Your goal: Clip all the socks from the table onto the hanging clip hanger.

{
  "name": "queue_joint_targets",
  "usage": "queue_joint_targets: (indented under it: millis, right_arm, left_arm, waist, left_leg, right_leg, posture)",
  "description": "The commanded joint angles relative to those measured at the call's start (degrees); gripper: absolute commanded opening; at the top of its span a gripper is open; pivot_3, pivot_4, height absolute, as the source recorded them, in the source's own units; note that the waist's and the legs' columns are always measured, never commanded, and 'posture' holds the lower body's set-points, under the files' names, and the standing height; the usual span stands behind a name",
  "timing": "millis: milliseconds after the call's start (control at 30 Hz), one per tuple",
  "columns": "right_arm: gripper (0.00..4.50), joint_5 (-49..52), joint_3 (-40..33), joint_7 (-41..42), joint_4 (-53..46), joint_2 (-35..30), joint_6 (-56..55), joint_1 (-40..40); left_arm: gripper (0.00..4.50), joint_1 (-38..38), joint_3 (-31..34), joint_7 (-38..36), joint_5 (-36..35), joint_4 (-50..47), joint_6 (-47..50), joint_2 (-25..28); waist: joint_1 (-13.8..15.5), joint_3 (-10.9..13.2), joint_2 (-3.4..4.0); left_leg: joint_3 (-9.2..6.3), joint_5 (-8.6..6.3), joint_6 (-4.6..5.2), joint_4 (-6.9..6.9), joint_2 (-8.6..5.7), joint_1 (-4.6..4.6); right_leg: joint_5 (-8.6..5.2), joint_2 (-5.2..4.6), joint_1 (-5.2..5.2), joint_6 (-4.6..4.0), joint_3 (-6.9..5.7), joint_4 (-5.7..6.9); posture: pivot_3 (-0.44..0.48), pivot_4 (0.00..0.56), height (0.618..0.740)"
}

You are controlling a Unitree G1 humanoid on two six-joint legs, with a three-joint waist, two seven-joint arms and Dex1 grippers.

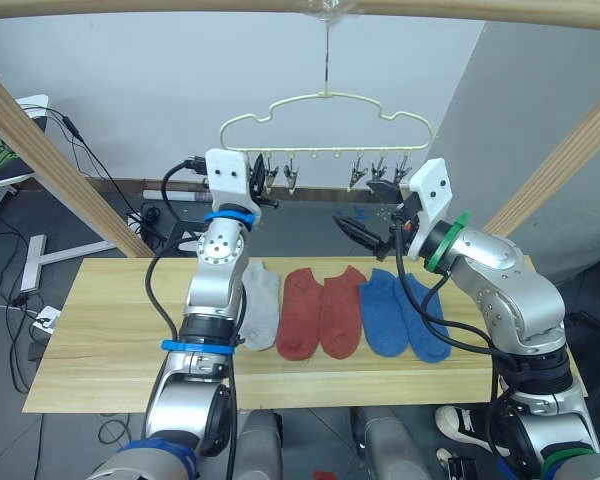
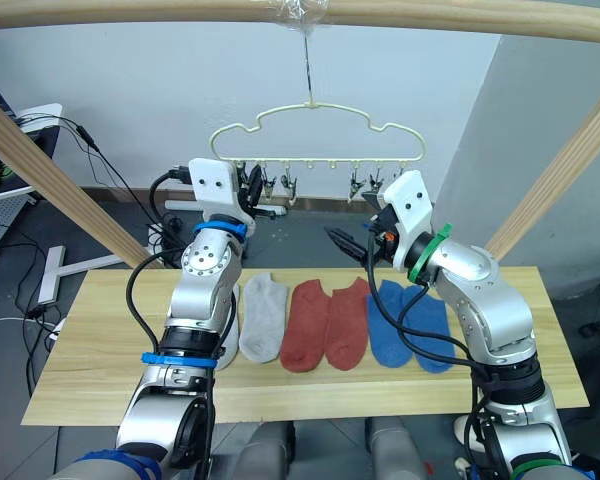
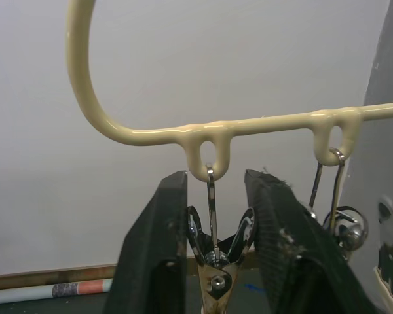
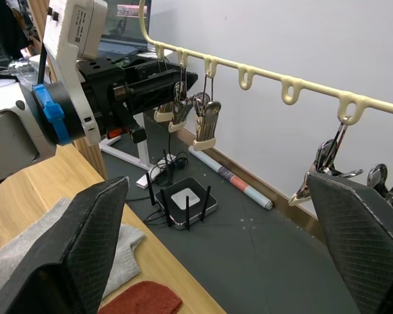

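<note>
Barely begun: six socks [image 1: 342, 312] visible flat on counter [image 1: 100, 340], none on clip hanger [image 1: 325, 125]; left pincer [image 3: 215, 261] narrowly parted around end clip [image 3: 214, 278], right pincer [image 4: 216, 261] wide open, empty, near hanger.

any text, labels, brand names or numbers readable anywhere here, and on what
None can be read.
The rolled paper tube on the floor by the wall carries coloured print, too blurred to read.
The left gripper, right gripper, clip hanger, socks and table show no lettering.
</note>
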Motion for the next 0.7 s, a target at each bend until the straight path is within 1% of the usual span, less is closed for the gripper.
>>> queue_joint_targets:
  millis: [33,67,133,300,367,433,500,600,700]
  right_arm:
    - [4.50,0.9,-0.9,-0.3,-2.4,0.1,-0.2,-0.3]
    - [4.50,1.0,-0.9,-0.4,-2.5,0.1,-0.2,-0.2]
    - [4.50,0.7,-0.6,-0.6,-2.6,0.3,-0.5,0.2]
    - [4.50,0.4,0.3,-0.3,-3.4,0.2,-1.1,2.3]
    - [4.50,0.2,0.8,0.0,-3.5,-0.4,-0.9,4.9]
    - [4.50,-2.5,2.1,0.0,-2.2,-3.2,-0.5,10.6]
    - [4.50,-4.6,2.7,-0.6,-0.4,-5.5,-0.1,14.4]
    - [4.50,-6.5,1.6,-2.3,3.4,-5.9,-1.7,18.3]
    - [4.50,-9.3,1.8,-2.7,7.8,-6.9,-5.1,20.8]
  left_arm:
    - [0.35,-0.5,0.0,-0.3,0.0,-1.9,-1.2,0.1]
    - [0.15,-0.4,0.0,-0.2,0.1,-2.2,-1.2,0.1]
    - [0.02,-0.2,-0.1,-0.4,0.4,-2.4,-0.8,0.6]
    - [0.00,0.4,-0.2,-3.0,-0.4,-3.5,1.8,2.2]
    - [0.00,0.9,0.1,-5.4,-2.3,-4.9,4.7,2.8]
    - [0.00,2.0,0.5,-9.2,-5.3,-7.6,10.0,4.1]
    - [0.00,2.6,0.9,-11.6,-7.3,-9.6,13.7,5.2]
    - [0.00,2.8,1.5,-13.3,-9.3,-11.5,17.3,6.6]
    - [0.00,2.9,1.4,-14.5,-9.8,-12.1,18.6,7.6]
  waist:
    - [0.0,0.0,0.00]
    - [0.0,0.0,0.00]
    - [0.0,0.0,0.00]
    - [0.0,0.0,0.00]
    - [0.0,0.0,0.00]
    - [0.1,0.0,0.00]
    - [0.2,0.0,0.00]
    - [0.0,0.0,0.00]
    - [-0.6,0.0,0.00]
  left_leg:
    - [0.00,0.00,0.00,0.00,0.00,0.00]
    - [0.00,0.00,0.00,0.00,0.00,0.00]
    - [0.00,0.00,0.00,0.00,0.00,0.00]
    - [0.00,0.00,0.00,0.00,0.00,0.00]
    - [-0.01,0.00,0.00,0.00,0.00,0.00]
    - [-0.01,0.00,0.00,0.00,0.00,0.00]
    - [-0.02,0.00,0.00,-0.01,0.00,0.01]
    - [0.00,0.00,0.00,0.01,-0.02,0.01]
    - [0.00,0.03,0.02,0.02,-0.01,0.09]
  right_leg:
    - [0.00,0.00,0.00,0.00,0.00,0.00]
    - [0.00,0.00,0.00,0.00,0.00,0.00]
    - [0.00,0.00,0.00,0.00,0.00,0.00]
    - [0.00,0.00,0.00,0.00,0.00,0.01]
    - [0.00,0.00,0.00,0.00,0.00,0.01]
    - [0.00,0.00,0.01,0.00,-0.01,0.01]
    - [0.00,-0.01,0.04,-0.01,-0.01,-0.01]
    - [0.00,-0.02,0.02,0.00,0.00,0.01]
    - [0.02,-0.01,0.02,0.05,0.00,0.08]
  posture:
    - [-0.025,0.291,0.740]
    - [-0.023,0.288,0.740]
    - [-0.019,0.284,0.740]
    - [-0.016,0.283,0.740]
    - [-0.016,0.283,0.740]
    - [-0.011,0.278,0.740]
    - [-0.012,0.279,0.740]
    - [-0.010,0.280,0.740]
    - [-0.009,0.281,0.740]
